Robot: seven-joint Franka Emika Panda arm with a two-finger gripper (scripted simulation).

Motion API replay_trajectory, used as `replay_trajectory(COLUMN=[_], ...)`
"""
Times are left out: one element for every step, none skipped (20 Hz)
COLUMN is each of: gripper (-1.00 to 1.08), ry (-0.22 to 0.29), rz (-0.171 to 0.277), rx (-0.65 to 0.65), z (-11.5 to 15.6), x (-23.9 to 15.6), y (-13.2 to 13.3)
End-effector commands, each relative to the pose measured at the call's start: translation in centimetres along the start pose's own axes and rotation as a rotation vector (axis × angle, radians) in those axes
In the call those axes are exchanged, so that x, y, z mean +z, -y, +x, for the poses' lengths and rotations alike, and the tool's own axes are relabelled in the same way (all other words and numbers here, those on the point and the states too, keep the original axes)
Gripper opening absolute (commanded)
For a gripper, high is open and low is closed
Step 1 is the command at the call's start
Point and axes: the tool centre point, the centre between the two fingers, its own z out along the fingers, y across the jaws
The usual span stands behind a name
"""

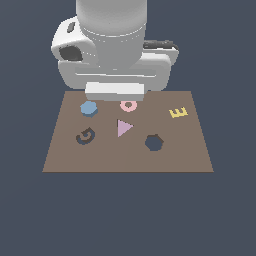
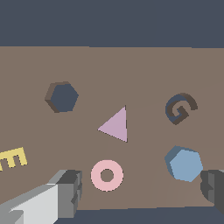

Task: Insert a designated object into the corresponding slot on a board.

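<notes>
Now, left to right across the exterior view:
Dark G-shaped cut-out (image 1: 85,136): nearest the board's left edge, on the near side of the blue block.
Small light-blue flat hexagonal block (image 1: 89,108): lies flat on the flat brown rectangular board (image 1: 127,160), toward its far left corner, just beside the arm's white hand.
Pink ring (image 1: 128,105): right of the block, partly under the hand.
Lilac triangle (image 1: 124,127): mid-board, between block and slot.
Dark navy hexagon-shaped slot (image 1: 154,142): empty, right of centre, well apart from the block.
Yellow E (image 1: 178,112): far right.
Gripper (image 2: 140,192): jaws spread wide, holding nothing; in the wrist view one grey finger (image 2: 70,192) stands beside the ring, the other (image 2: 214,190) just past the block.
Key relation: the block sits off-centre between the fingers, close to one; the gripper likely must shift toward the exterior view's left, then descend.
Block's long axis: none to speak of, a regular hexagon.
</notes>
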Motion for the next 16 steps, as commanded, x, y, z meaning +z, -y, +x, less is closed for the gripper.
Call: replay_trajectory(gripper=[1.0,1.0,1.0,1.0,1.0,1.0,1.0,1.0,1.0,1.0,1.0,1.0,1.0,1.0,1.0,1.0], ry=[0.0,0.0,0.0,-0.001,-0.001,-0.001,-0.002,-0.003,-0.004,-0.005,-0.006,-0.007,-0.008,-0.009,-0.011,-0.012], rz=[0.0,0.0,0.0,0.0,0.0,0.001,0.001,0.001,0.002,0.002,0.003,0.003,0.004,0.004,0.005,0.006], rx=[0.0,0.0,-0.002,-0.004,-0.007,-0.011,-0.016,-0.021,-0.028,-0.035,-0.043,-0.052,-0.061,-0.072,-0.083,-0.095], z=[0.0,0.0,0.0,-0.1,-0.2,-0.2,-0.3,-0.5,-0.6,-0.8,-0.9,-1.1,-1.3,-1.5,-1.7,-2.0], x=[0.0,0.0,0.1,0.1,0.2,0.4,0.5,0.7,1.0,1.2,1.5,1.8,2.1,2.5,2.9,3.3], y=[0.0,0.0,-0.1,-0.1,-0.2,-0.3,-0.5,-0.7,-0.9,-1.1,-1.3,-1.6,-1.9,-2.3,-2.6,-3.0])
